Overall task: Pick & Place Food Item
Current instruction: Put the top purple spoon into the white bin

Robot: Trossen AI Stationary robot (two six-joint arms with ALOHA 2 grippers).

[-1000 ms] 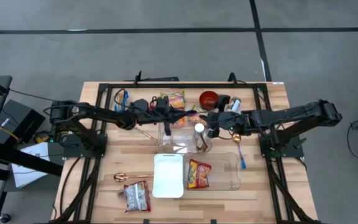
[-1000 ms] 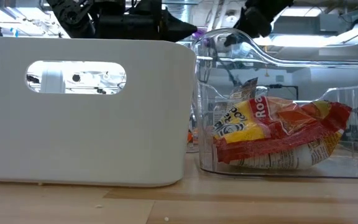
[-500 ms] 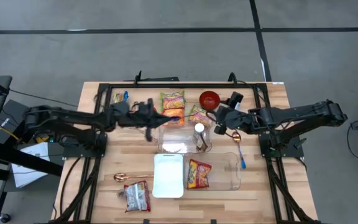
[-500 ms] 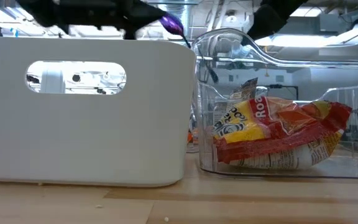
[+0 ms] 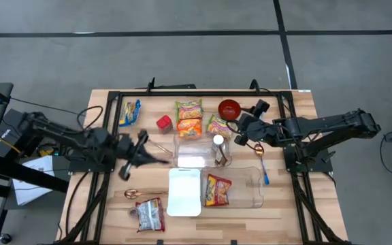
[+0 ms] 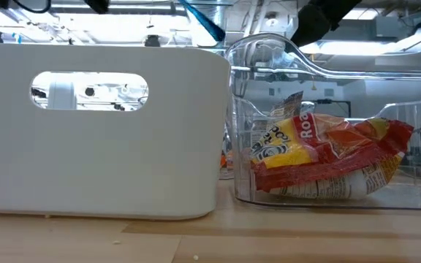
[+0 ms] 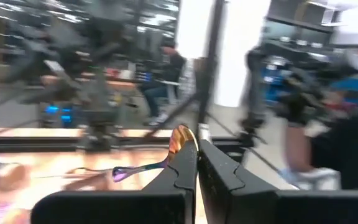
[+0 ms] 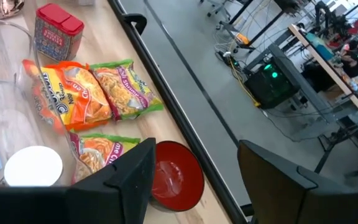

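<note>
Spoon (image 7: 166, 158) lies crosswise in shut left pincer (image 7: 196, 163), bowl up.

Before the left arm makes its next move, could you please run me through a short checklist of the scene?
1. Left tool shut on the iridescent spoon: ok.
2. Left tool away from the noodle packets, near the table's left side: ok.
3. Right tool open, holding nothing, above the red bowl: ok.
4. White bin upright: ok.
5. Clear bin already holds one snack bag: ok.
6. Where the spoon is to be placed: cannot tell.
</note>
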